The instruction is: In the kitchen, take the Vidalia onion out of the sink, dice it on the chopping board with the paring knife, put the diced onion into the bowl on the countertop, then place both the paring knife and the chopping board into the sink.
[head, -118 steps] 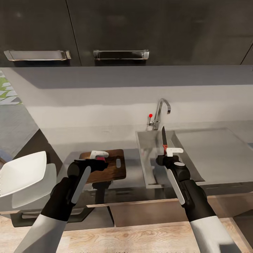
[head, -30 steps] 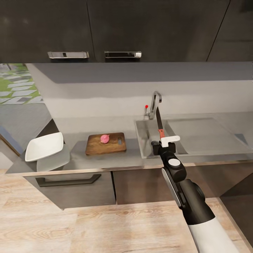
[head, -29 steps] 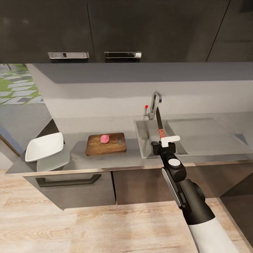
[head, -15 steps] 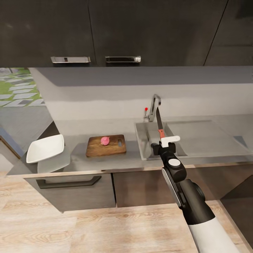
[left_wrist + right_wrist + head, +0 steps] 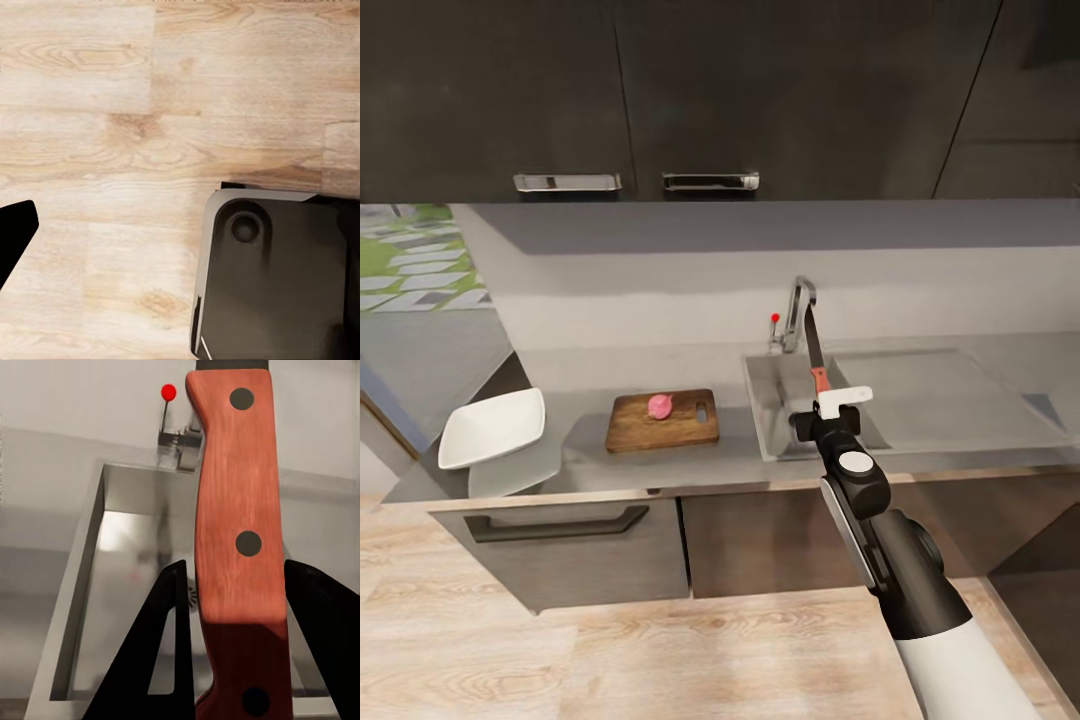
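Observation:
The pinkish Vidalia onion (image 5: 660, 405) lies on the dark-brown chopping board (image 5: 662, 421), which rests on the grey countertop (image 5: 730, 462) left of the sink (image 5: 775, 385). The white square bowl (image 5: 493, 427) sits at the counter's left end. My right gripper (image 5: 838, 405) is shut on the paring knife (image 5: 816, 358), held upright over the sink's front edge with the blade pointing up. In the right wrist view its red-orange handle (image 5: 236, 547) stands between the dark fingers (image 5: 169, 649). In the left wrist view, one dark finger (image 5: 15, 232) of my left gripper hangs over the floor with nothing in it.
The bent chrome tap (image 5: 797, 310) with a red knob (image 5: 168, 392) stands behind the basin, and the flat drainer (image 5: 940, 395) lies to its right. Dark wall cabinets (image 5: 710, 90) hang overhead. Light wooden floor (image 5: 150, 112) and my dark base (image 5: 277, 277) lie below.
The camera has pulled back from the counter and shifted slightly. The left arm has let go of the onion on the board and left the head view. The right gripper still holds the knife upright.

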You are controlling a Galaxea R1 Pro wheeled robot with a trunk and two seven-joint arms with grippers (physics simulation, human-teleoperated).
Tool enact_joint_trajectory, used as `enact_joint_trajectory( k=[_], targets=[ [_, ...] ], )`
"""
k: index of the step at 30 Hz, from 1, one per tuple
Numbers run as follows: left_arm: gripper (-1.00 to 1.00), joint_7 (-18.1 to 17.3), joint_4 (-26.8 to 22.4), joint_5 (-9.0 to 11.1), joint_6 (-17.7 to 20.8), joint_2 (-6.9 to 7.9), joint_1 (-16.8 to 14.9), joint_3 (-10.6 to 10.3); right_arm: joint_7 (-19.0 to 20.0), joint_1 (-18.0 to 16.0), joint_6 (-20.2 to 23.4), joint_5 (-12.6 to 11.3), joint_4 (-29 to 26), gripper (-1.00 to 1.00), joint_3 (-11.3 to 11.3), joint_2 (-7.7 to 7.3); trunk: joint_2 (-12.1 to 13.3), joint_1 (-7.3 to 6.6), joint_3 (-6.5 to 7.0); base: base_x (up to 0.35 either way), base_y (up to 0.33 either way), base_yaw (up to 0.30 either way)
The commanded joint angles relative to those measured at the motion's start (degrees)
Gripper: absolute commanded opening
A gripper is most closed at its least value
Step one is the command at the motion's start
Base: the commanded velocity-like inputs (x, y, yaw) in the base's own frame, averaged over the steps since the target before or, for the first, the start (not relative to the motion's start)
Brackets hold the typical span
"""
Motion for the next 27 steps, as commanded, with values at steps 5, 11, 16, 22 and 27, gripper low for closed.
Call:
enact_joint_trajectory(
  k=[5, 11, 16, 22, 27],
  targets=[
    [1.0, 0.49, 0.0, 0.53, -0.2, 0.03, -0.04, -0.31, -0.09, -0.05, 0.44, 0.28, -0.1, -1.0, 0.13, 0.0, -0.11, 0.04, 0.35, 0.0, 0.0, 0.0],
    [1.0, 0.49, 0.14, 0.53, -0.2, 0.01, -0.04, -0.32, -0.11, -0.05, 0.44, 0.21, -0.1, -1.0, 0.14, 0.0, -0.11, 0.04, 0.9, 0.0, 0.0, 0.0],
    [1.0, 0.48, 0.48, 0.56, -0.2, 0.01, -0.04, -0.32, -0.05, -0.05, 0.44, 0.2, -0.08, -1.0, 0.15, 0.0, -0.11, 0.04, 1.35, 0.0, 0.0, 0.0],
    [1.0, 0.43, -0.97, 0.46, -0.22, -1.25, -0.04, -0.32, 0.15, -0.05, 0.44, 0.27, -0.05, -1.0, 0.06, -0.15, -0.11, 0.04, 1.89, 0.0, 0.0, 0.0],
    [1.0, 0.51, -1.58, 0.21, -0.2, -1.47, -0.09, -0.32, 0.16, -0.05, 0.26, 0.22, 0.0, -1.0, 0.06, -0.18, -0.11, 0.04, 2.34, 0.0, 0.0, 0.0]
  ],
)
